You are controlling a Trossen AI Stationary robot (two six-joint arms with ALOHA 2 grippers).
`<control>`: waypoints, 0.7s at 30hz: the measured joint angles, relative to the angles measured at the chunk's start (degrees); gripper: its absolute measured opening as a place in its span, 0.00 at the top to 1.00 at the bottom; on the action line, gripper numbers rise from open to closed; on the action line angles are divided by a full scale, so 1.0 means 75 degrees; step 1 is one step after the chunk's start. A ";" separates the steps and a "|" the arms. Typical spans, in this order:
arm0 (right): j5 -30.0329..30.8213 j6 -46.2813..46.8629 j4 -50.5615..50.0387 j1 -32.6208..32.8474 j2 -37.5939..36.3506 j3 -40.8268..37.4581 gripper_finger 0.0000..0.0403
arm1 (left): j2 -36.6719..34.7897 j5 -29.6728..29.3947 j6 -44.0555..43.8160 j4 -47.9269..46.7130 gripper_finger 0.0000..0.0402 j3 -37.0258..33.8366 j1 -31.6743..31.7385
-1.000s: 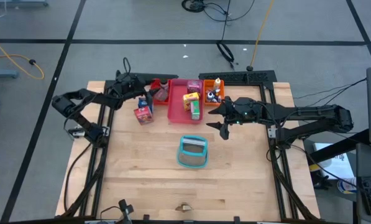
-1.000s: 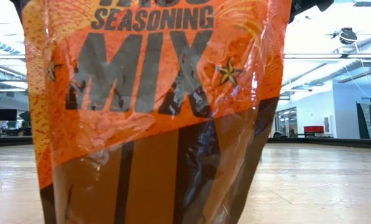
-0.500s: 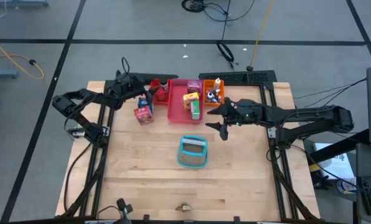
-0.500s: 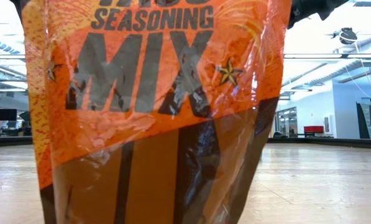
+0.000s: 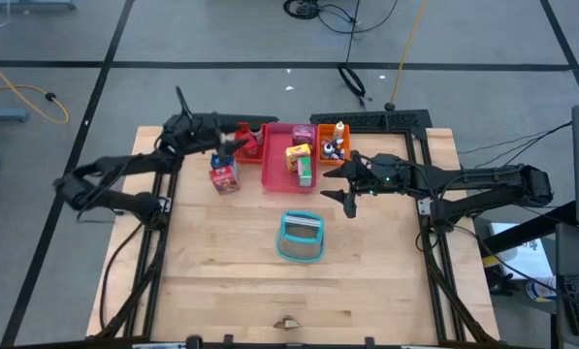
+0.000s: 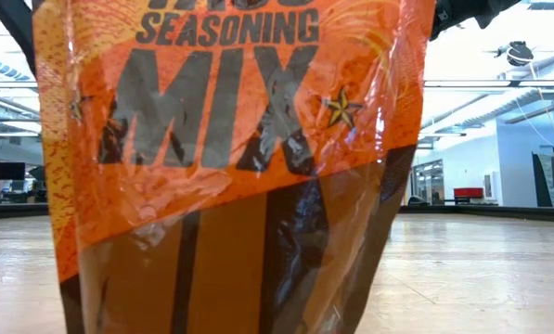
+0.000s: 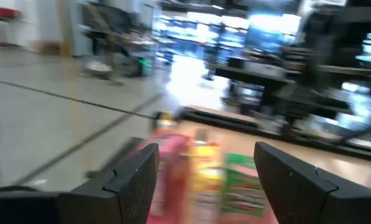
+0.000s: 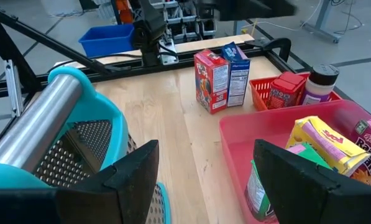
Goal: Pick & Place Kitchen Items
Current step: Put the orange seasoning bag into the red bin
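Wooden surface point(image 5: 221, 281): red-blue carton point(image 5: 223, 177) stands beside pink tray point(image 5: 273, 174) holding yellow-pink carton point(image 5: 298, 153). Left gripper point(image 5: 233, 147) above red tray point(image 5: 251, 147), fingers apart, empty. Right gripper point(image 5: 339, 184) near teal basket point(image 5: 301, 237), fingers apart.

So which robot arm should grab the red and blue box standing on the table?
Probably the left. Its gripper hangs open just behind the red and blue box, while the right gripper, also open, waits beyond the pink tray.
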 joint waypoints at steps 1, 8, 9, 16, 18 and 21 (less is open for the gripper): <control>0.0000 -0.0001 0.0000 -0.0001 0.0000 0.0000 0.37 | -0.0300 0.0040 0.0026 -0.0367 0.36 0.0000 -0.0206; 0.0000 -0.0003 0.0000 0.0000 0.0000 0.0000 0.37 | -0.2081 0.0027 0.0419 -0.2611 0.38 0.0000 -0.2154; 0.0000 -0.0006 -0.0001 -0.0001 0.0000 0.0000 0.37 | -0.2258 0.0024 0.0335 -0.2820 0.38 0.0000 -0.2474; -0.0001 -0.0003 -0.0001 0.0002 0.0000 0.0000 0.37 | -0.2669 -0.1137 0.0036 -0.3650 0.38 0.0006 -0.4959; 0.0000 -0.0003 -0.0001 0.0000 0.0000 0.0000 0.37 | -0.2666 -0.2003 0.0038 -0.3814 0.38 0.0006 -0.5686; -0.0002 -0.0005 -0.0001 0.0001 0.0000 0.0000 0.37 | -0.2666 -0.2938 0.0027 -0.3939 0.38 0.0006 -0.6728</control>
